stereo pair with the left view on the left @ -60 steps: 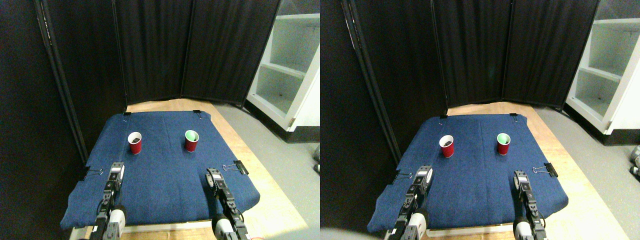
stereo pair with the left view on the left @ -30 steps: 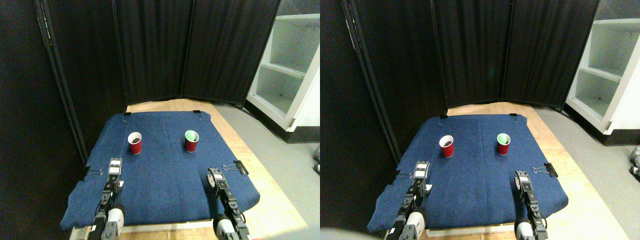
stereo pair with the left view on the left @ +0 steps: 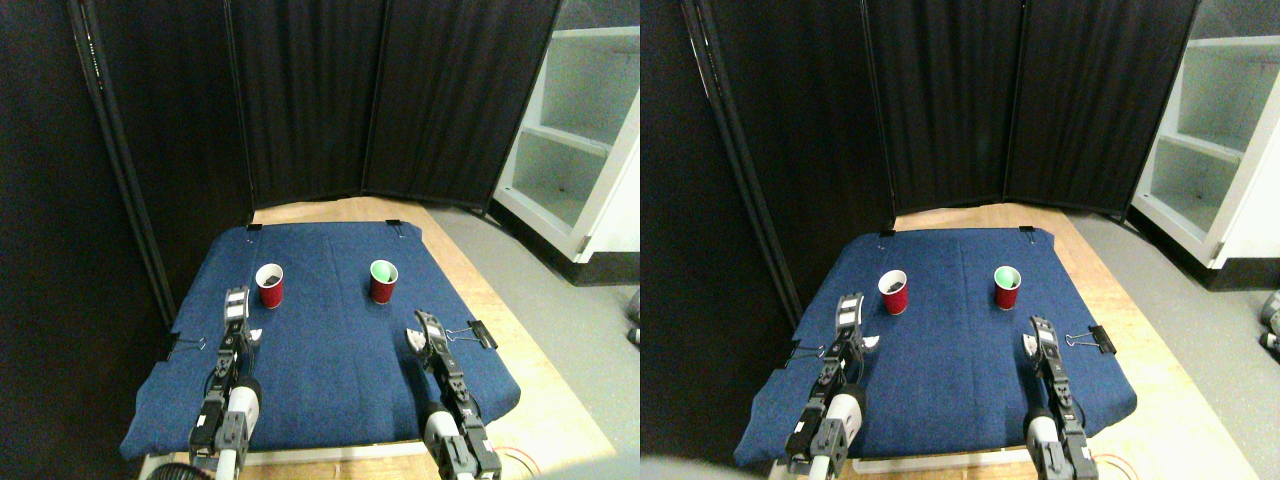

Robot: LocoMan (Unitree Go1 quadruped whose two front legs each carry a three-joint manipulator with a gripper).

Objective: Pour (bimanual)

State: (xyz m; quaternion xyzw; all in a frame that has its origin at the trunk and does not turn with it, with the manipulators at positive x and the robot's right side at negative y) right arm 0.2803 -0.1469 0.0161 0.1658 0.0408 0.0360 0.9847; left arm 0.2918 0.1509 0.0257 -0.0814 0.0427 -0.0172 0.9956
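My one wide-angle camera sits high on my body, looking forward and down over the blue cloth (stereo pair with the left view on the left: 330,350) from its near edge. Its two eyes give nearly the same scene side by side, slightly shifted. My limbs rise from the bottom edge, close by; the black folding screen (stereo pair with the left view on the left: 300,100) and white shelf (stereo pair with the left view on the left: 585,130) stand far off.

Two red cups stand upright on the blue cloth (stereo pair with the left view on the left: 330,350) covering the worktop: the left cup (stereo pair with the left view on the left: 269,285) holds dark contents, the right cup (stereo pair with the left view on the left: 383,281) shows a green interior. The left hand (stereo pair with the left view on the left: 236,303) lies at the left cup's 8 o'clock, just beside it; the right hand (stereo pair with the left view on the left: 424,328) lies at the right cup's 5 o'clock, apart.
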